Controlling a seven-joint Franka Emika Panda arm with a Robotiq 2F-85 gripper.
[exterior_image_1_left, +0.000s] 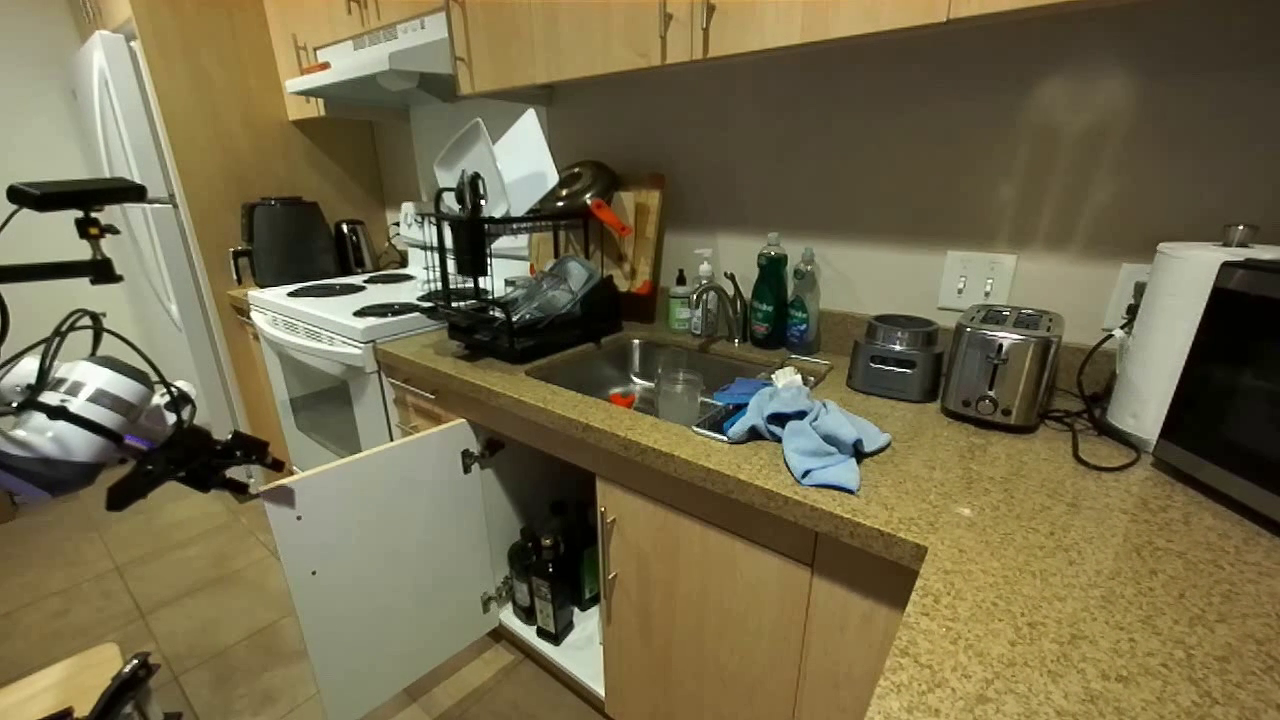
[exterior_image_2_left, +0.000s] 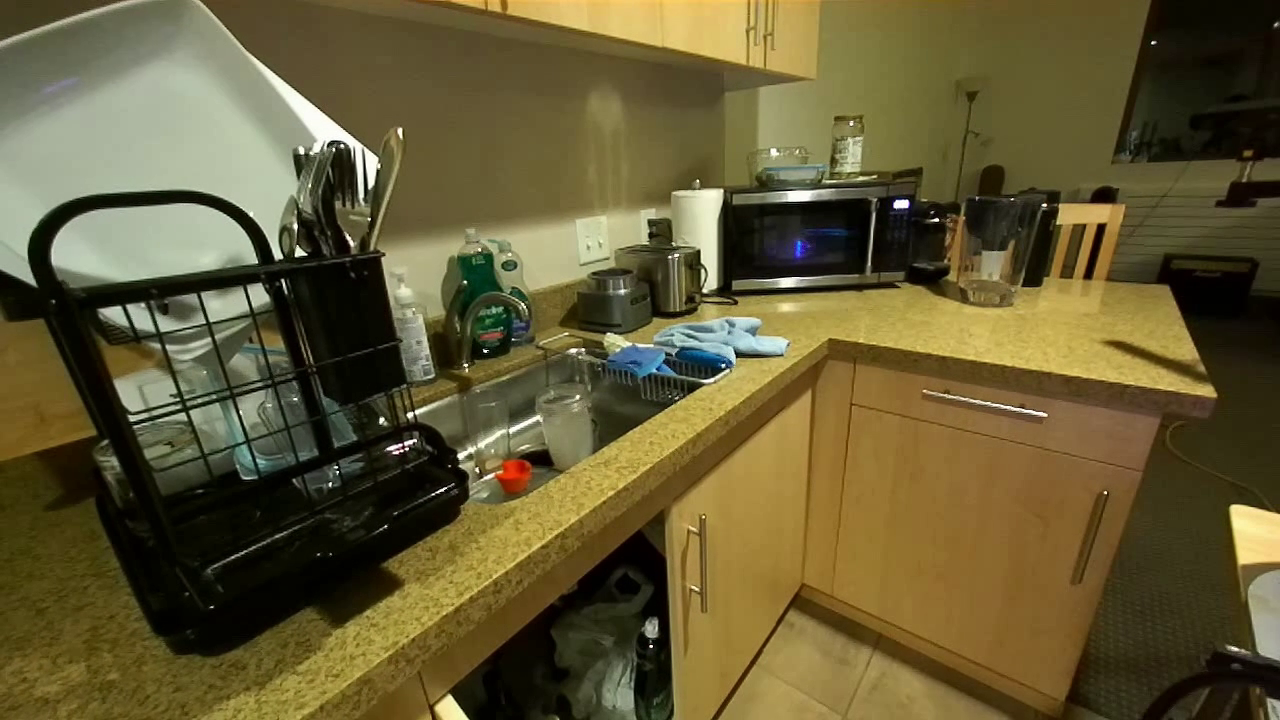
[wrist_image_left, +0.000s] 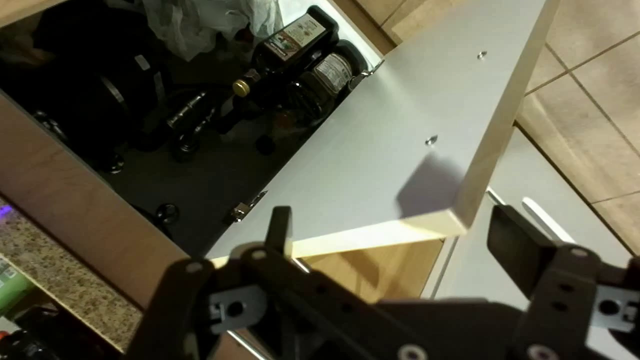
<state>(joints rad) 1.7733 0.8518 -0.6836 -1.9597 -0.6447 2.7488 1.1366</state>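
Plainly, gripper spread wide, just beside cabinet door (contact unclear)

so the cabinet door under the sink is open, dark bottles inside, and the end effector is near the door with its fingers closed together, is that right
Not quite: the fingers are spread wide apart, so the end effector is open, as the wrist view shows. The rest is right: it is near the cabinet door, which is open, with dark bottles inside.

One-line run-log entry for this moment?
gripper: open | nearest: open cabinet door, at top corner | contact: cannot tell | inside: dark bottles
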